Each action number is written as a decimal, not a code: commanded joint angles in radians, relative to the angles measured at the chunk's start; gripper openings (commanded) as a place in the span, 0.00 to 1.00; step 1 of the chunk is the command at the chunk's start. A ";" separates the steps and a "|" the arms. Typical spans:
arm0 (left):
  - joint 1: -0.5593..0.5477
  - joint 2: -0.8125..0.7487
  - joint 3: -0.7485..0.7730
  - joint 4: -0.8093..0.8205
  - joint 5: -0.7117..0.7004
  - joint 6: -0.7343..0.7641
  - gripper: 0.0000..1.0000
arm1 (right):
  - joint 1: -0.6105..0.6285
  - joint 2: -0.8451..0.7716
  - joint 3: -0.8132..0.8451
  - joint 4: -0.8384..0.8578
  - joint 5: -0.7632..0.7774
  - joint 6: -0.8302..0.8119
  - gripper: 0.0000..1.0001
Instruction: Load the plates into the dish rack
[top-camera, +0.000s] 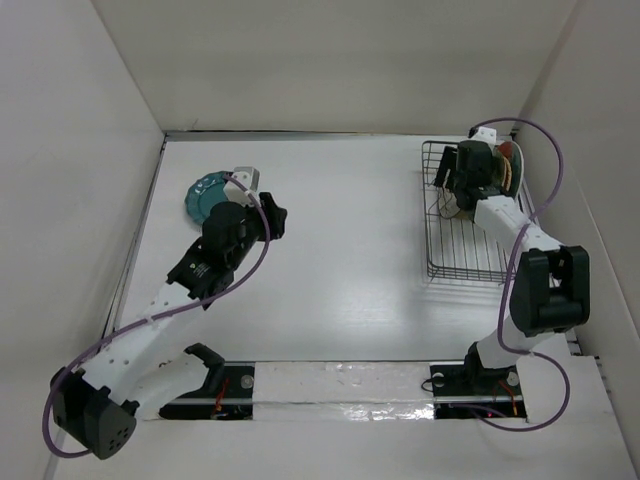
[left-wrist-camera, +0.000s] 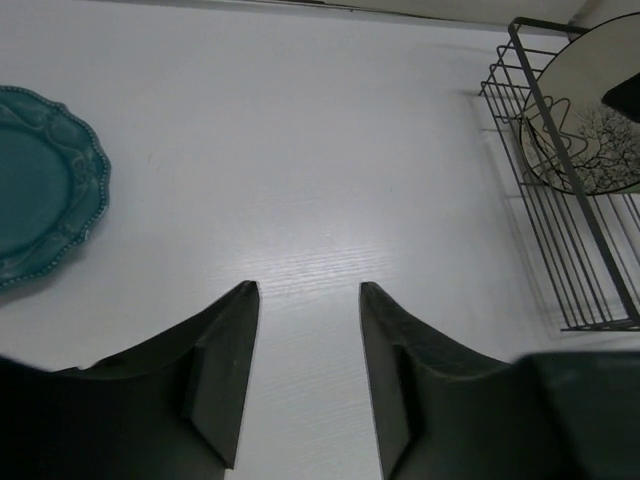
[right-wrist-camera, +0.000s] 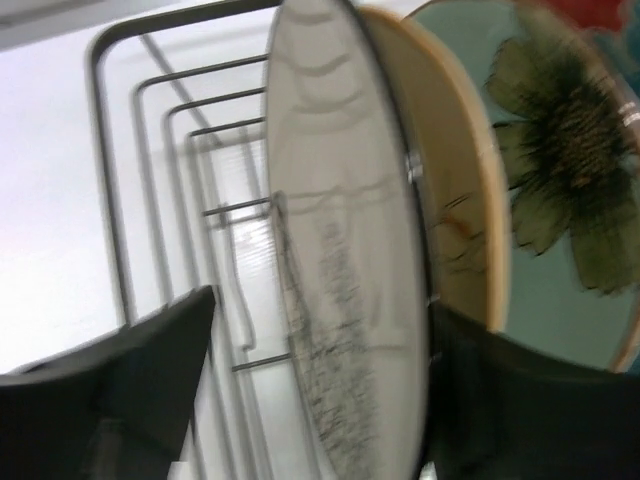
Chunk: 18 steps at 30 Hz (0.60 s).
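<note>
The scalloped dark teal plate (top-camera: 203, 197) lies flat at the table's far left; in the left wrist view it (left-wrist-camera: 35, 190) is at the left edge. My left gripper (top-camera: 275, 213) (left-wrist-camera: 308, 290) is open and empty beside it, over bare table. The black wire dish rack (top-camera: 460, 255) (left-wrist-camera: 560, 250) (right-wrist-camera: 150, 150) stands at the far right. My right gripper (top-camera: 452, 175) (right-wrist-camera: 320, 300) is open astride the upright cream plate with black branches (right-wrist-camera: 340, 250) (left-wrist-camera: 590, 130). Its left finger is clear of the plate. Behind it stand a beige plate (right-wrist-camera: 455, 200) and a floral plate (right-wrist-camera: 560, 180).
White walls close in the table on the left, back and right. The rack's near half (top-camera: 465, 245) holds no plates. The two arm bases sit on the near edge (top-camera: 330, 385).
</note>
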 joint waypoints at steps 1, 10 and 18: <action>0.027 0.068 0.055 0.090 0.025 -0.096 0.37 | 0.011 -0.089 -0.050 0.096 -0.026 0.099 0.86; 0.118 0.273 0.090 0.179 0.009 -0.280 0.00 | 0.041 -0.446 -0.233 0.207 -0.101 0.234 1.00; 0.426 0.406 0.036 0.282 0.147 -0.463 0.02 | 0.108 -0.603 -0.262 0.202 -0.072 0.262 0.99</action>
